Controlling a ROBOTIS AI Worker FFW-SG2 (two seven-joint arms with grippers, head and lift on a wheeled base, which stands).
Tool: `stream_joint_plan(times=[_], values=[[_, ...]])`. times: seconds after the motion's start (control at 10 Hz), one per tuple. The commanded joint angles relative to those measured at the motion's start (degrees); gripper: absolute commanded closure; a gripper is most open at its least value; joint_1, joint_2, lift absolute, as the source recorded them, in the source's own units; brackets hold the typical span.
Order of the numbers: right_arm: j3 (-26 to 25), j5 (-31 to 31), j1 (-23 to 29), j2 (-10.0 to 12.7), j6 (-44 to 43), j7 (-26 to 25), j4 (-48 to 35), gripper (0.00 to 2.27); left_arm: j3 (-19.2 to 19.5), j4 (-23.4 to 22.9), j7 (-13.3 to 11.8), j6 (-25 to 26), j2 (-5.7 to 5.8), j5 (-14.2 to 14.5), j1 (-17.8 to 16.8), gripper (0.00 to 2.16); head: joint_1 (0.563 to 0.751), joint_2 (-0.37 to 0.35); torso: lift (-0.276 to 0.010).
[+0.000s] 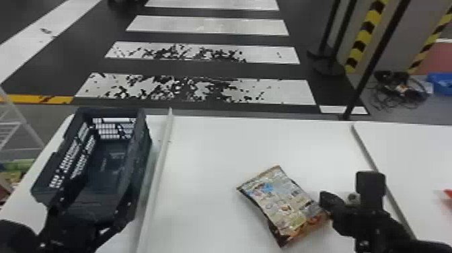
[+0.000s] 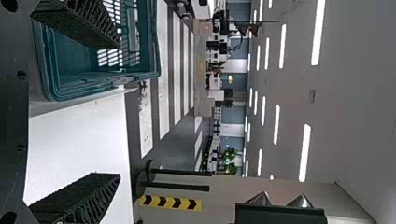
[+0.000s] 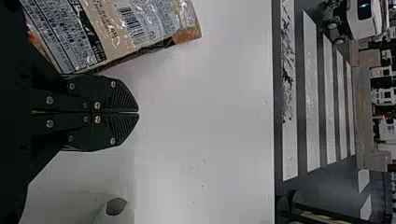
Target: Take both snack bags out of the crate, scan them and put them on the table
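Head view: snack bag [image 1: 282,202] on tabletop [image 1: 201,151], right of crate [image 1: 138,138]. Right gripper [image 1: 328,202] beside bag, on side away from crate, closed, empty. Left gripper [image 1: 92,208] at crate's near end, fingers spread.

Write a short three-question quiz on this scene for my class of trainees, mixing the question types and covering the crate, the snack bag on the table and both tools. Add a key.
1. Fill in the blank: the dark plastic crate with slotted walls stands on the robot's ____ side of the smooth white table.

2. Multiple choice: where does the glossy, printed, flat snack bag lie?
a) inside the crate
b) on the table
c) on the striped floor

3. True or false: the flat black fingers of the left tool stand apart, while those of the right tool are closed together.

Key: 1. left; 2. b; 3. true
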Motion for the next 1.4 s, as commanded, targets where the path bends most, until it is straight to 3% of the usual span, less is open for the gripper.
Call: stream_joint_plan(times=[0.0, 0.5, 1.3], values=[[0.06, 0.24, 1.74, 0.04, 1.45, -0.16, -2.56, 2.26, -0.17, 0.29, 0.02, 0.0, 0.0, 0.01, -0.34, 0.0, 0.695, -0.011, -0.092], [-0.2, 0.77, 6.4, 0.13, 6.37, -0.34, -8.72, 2.25, -0.25, 0.9, 0.02, 0.0, 0.18, 0.45, -0.43, 0.0, 0.695, -0.027, -0.092], [1.12, -3.01, 12.02, 0.57, 13.93, 2.91, -17.33, 2.26, -0.69, 0.99, 0.02, 0.0, 0.18, 0.45, -0.52, 0.0, 0.695, 0.029, -0.092]])
